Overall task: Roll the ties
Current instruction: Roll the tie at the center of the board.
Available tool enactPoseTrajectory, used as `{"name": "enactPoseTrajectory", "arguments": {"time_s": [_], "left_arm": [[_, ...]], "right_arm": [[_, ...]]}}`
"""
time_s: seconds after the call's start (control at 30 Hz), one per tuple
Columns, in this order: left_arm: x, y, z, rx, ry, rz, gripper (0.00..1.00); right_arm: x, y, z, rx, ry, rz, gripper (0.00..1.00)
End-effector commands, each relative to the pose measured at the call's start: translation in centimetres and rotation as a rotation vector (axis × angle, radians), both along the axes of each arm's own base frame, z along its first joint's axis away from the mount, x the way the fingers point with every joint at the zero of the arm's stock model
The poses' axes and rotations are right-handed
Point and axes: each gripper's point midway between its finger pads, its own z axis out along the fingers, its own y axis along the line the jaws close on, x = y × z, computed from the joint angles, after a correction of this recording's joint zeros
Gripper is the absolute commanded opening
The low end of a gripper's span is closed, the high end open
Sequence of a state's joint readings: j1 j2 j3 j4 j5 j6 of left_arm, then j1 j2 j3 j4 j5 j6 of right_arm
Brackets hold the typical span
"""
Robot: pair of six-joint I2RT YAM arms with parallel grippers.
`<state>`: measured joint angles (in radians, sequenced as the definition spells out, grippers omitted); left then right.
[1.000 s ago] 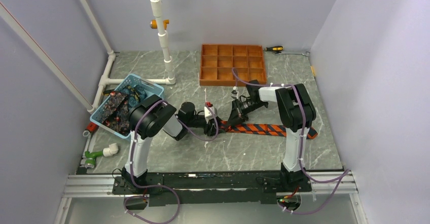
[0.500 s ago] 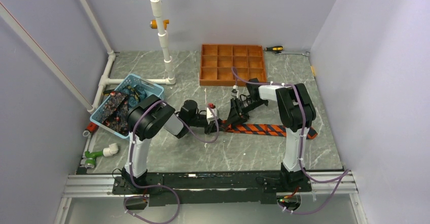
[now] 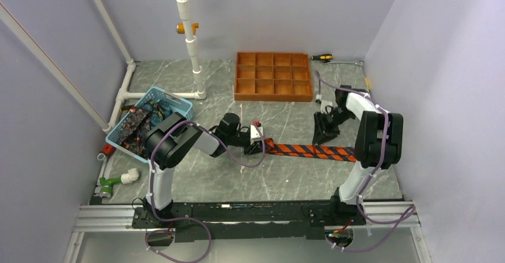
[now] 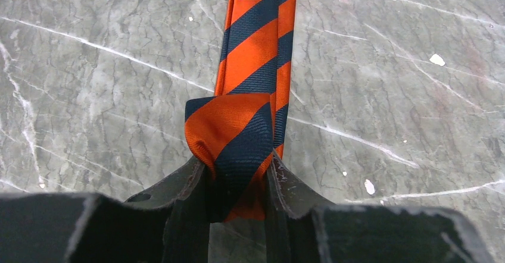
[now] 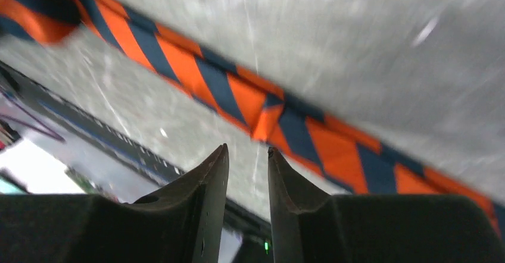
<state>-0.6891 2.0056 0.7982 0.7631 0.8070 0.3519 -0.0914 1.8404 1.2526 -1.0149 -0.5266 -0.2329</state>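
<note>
Pinching the folded end of the striped tie [image 4: 253,55], the left gripper [image 4: 238,171] is clamped on the fabric, while the rest of the tie lies flat across the marble table [image 4: 89,66]. The right gripper [image 5: 247,156] hangs near the tie's far stretch, jaws narrowly parted and empty.

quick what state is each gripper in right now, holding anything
left gripper: closed on the folded end of the striped tie
right gripper: slightly open, holding nothing
</note>
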Motion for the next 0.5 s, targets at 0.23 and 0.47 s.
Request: {"name": "enactPoseTrajectory", "arguments": {"time_s": [0.23,0.47], "left_arm": [[-1.6,3.8,-6.5,0.218,0.207,0.103,0.0],[1.8,2.7,-4.1,0.13,0.151,0.097,0.0]], "right_arm": [[-4.1,-5.9,-6.1,-0.352,0.131,0.141,0.28],[4.0,-6.8,-7.8,-0.371,0.042,0.124,0.3]]}}
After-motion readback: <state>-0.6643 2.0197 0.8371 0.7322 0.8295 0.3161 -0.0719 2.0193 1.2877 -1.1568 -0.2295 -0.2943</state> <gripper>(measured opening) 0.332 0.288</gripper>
